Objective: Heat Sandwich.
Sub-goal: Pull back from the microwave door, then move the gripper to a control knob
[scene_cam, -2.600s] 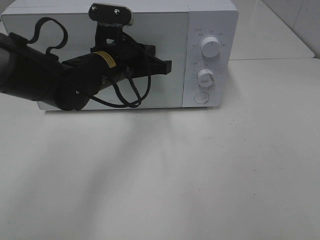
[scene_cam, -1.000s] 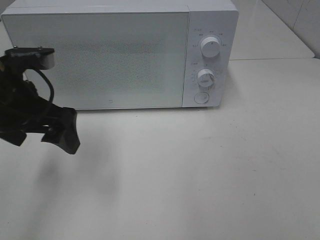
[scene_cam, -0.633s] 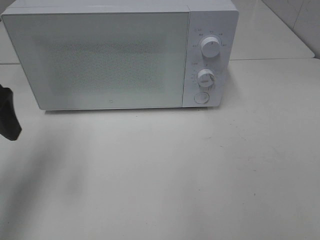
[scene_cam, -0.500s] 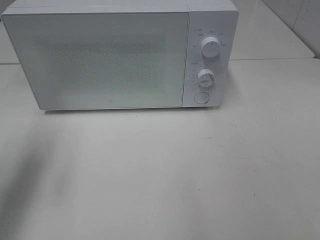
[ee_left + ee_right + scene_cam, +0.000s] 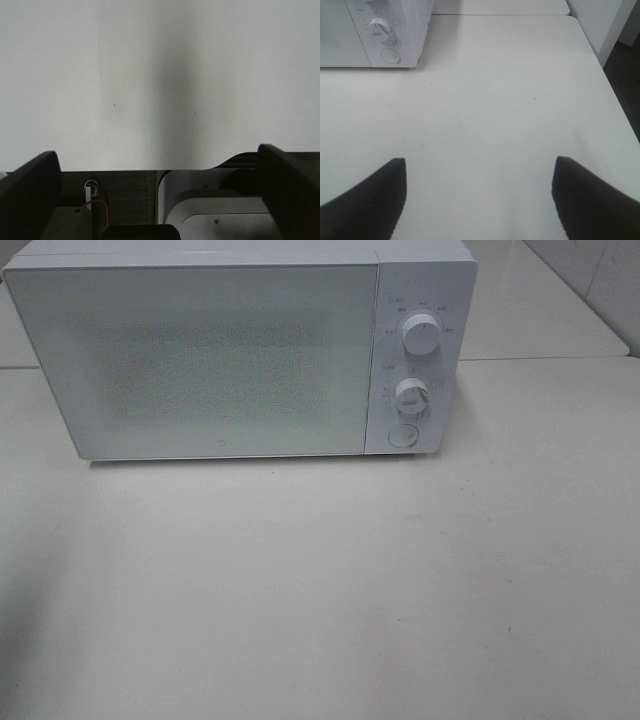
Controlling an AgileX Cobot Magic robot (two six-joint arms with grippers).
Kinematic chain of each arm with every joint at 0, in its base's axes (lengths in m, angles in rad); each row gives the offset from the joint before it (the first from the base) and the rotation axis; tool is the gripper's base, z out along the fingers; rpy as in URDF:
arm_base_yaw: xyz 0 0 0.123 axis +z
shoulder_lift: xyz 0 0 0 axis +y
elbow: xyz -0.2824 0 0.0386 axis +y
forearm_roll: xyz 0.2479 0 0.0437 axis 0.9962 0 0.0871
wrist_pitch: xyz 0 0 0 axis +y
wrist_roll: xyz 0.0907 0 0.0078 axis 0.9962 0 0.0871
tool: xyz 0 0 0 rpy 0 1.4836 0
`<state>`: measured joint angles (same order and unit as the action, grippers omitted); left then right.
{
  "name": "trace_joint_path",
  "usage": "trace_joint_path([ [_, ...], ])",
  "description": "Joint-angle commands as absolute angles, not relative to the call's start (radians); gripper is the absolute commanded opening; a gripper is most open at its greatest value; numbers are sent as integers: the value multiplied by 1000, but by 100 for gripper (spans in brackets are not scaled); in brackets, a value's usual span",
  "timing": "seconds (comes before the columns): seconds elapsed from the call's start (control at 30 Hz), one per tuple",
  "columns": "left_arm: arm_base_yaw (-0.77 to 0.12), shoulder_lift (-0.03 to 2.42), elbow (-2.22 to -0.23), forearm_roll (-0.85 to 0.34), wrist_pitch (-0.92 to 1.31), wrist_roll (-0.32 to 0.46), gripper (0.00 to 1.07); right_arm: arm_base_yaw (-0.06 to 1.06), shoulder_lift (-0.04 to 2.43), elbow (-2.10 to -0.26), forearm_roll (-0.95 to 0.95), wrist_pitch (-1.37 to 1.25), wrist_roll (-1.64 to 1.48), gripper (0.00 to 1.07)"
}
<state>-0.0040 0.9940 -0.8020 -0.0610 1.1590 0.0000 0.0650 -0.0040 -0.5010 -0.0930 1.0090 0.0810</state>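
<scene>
Left gripper (image 5: 157, 159), jaws spread and empty, has swung clear of the shut microwave (image 5: 220, 360), right gripper (image 5: 479, 161) hangs spread over the table (image 5: 520, 75), and the sandwich shows nowhere, presumably inside, so setting the dial (image 5: 420, 335) looks next.

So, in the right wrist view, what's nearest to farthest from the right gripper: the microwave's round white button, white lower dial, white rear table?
1. Round white button, low on the microwave's front.
2. White lower dial, just above.
3. White rear table, behind the microwave.
</scene>
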Motion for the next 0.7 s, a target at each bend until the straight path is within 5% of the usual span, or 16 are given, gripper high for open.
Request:
trace_joint_path([
  [0.03, 2, 890, -743, -53, 1159, 0, 98, 61, -31, -499, -94, 994, 69, 76],
  [0.7, 2, 246, -516, -63, 1074, 0, 98, 61, -31, -499, -94, 994, 69, 76],
])
